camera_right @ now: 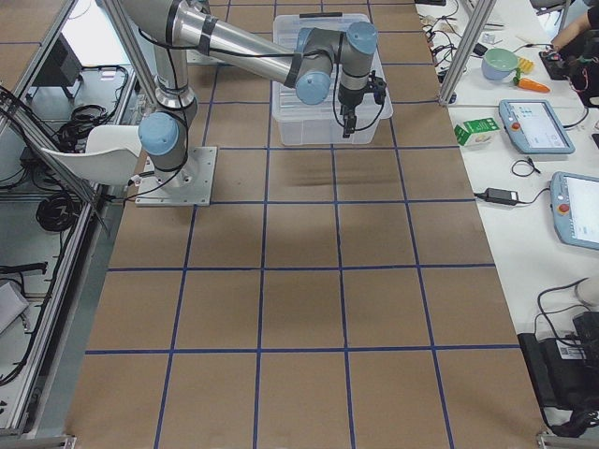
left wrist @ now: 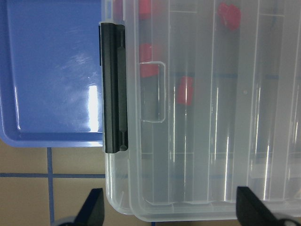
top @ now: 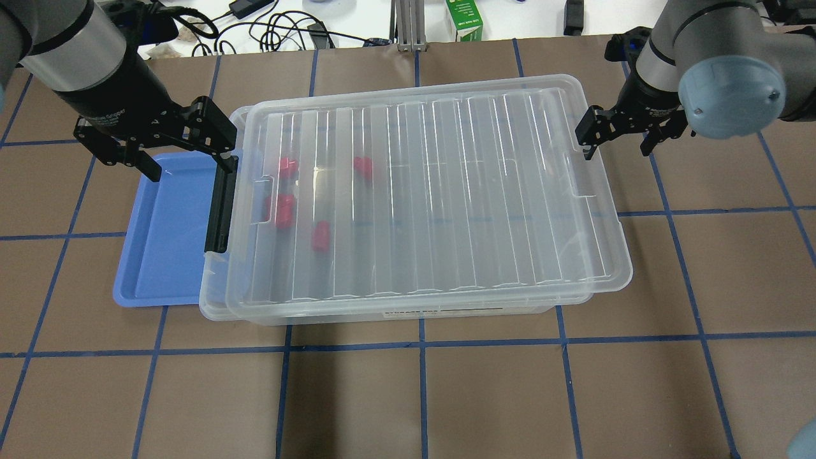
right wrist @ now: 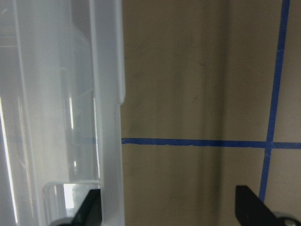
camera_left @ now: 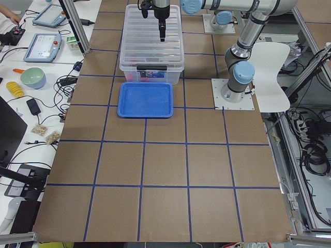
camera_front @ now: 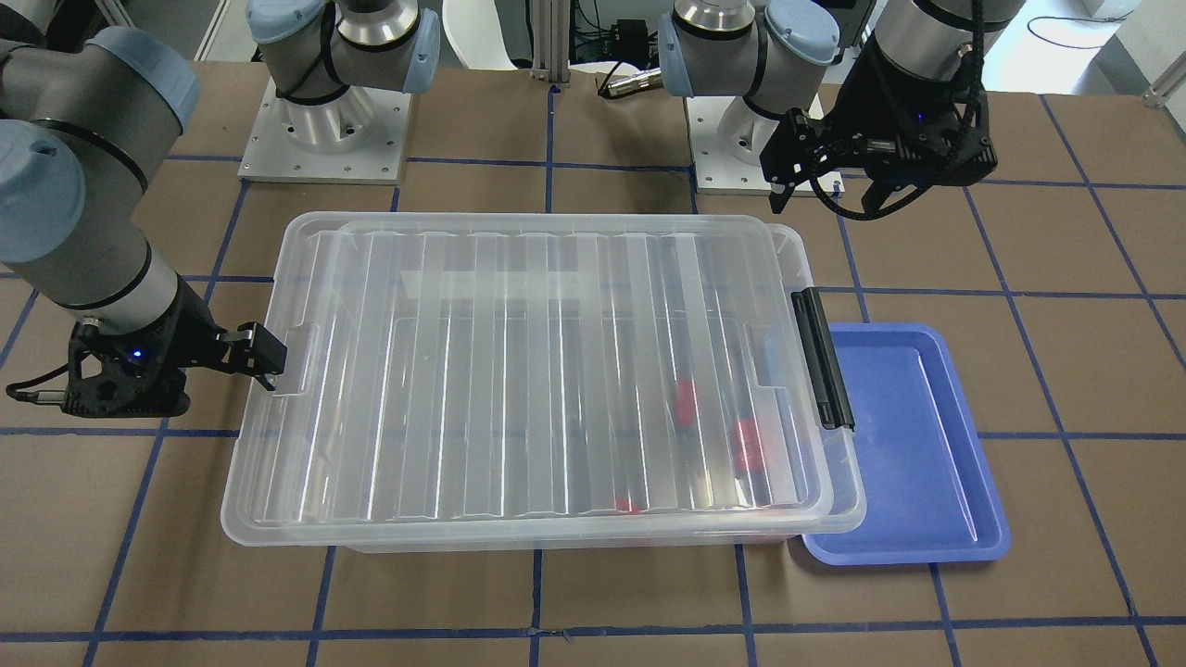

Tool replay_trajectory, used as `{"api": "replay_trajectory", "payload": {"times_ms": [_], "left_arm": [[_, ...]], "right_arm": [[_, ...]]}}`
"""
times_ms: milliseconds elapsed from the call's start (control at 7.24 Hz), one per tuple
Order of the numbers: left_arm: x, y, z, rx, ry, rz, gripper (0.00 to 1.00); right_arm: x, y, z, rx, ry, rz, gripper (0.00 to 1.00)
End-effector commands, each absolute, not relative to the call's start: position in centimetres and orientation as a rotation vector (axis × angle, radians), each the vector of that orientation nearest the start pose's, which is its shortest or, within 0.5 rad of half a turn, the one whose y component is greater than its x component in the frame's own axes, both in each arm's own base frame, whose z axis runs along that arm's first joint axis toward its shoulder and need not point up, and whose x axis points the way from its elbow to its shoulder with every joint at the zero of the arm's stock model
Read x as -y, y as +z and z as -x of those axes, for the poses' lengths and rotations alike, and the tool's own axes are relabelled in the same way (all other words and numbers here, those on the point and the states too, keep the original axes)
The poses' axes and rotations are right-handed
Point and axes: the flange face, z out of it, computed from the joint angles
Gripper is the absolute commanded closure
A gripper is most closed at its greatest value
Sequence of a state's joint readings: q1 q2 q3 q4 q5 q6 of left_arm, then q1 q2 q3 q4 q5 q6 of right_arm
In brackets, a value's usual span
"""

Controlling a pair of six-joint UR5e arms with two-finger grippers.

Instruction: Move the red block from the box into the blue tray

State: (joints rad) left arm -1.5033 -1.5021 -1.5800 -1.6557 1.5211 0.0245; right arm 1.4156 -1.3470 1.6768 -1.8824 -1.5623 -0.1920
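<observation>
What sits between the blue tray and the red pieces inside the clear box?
A black clip bar on the end of the translucent plastic box separates the periwinkle-blue tray from the small red blocks; the overhead view shows it.

Box [top: 319, 313] and blue tray [top: 169, 236] on gridded table [top: 497, 395]

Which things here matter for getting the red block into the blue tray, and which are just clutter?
Job: red block, under the lid; box; black clip bar; blue tray; left tool and right tool, both open.
Lying about: green carton, cables, green bowl, tablet on the side bench.
</observation>
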Motion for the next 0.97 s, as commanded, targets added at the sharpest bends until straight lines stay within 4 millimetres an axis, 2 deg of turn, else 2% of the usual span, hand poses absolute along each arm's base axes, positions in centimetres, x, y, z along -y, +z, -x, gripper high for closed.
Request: {"api": "replay_trajectory", "payload": {"times_ms": [0,415,553,829], "left_arm": [[46.7,50.8,10.7,-3.185,0.038,0.067,0.0],[46.7,50.8,10.7,-3.182,0.041,0.067,0.0],[46.8,50.7,10.7,-3.183,0.041,0.072,0.0],[47.7,49.8,10.8,-3.184,0.056,0.079,0.0]], "right_arm": [[57.8,35.0,-2.1,-3.13,0.023,0.069,0.0],[57.7,35.4,2.3,-3.132,0.019,0.081,0.0],[57.5,35.6,4.4,-3.134,0.019,0.056,0.0],[57.3,35.7,7.2,-3.138,0.019,0.053,0.0]]}}
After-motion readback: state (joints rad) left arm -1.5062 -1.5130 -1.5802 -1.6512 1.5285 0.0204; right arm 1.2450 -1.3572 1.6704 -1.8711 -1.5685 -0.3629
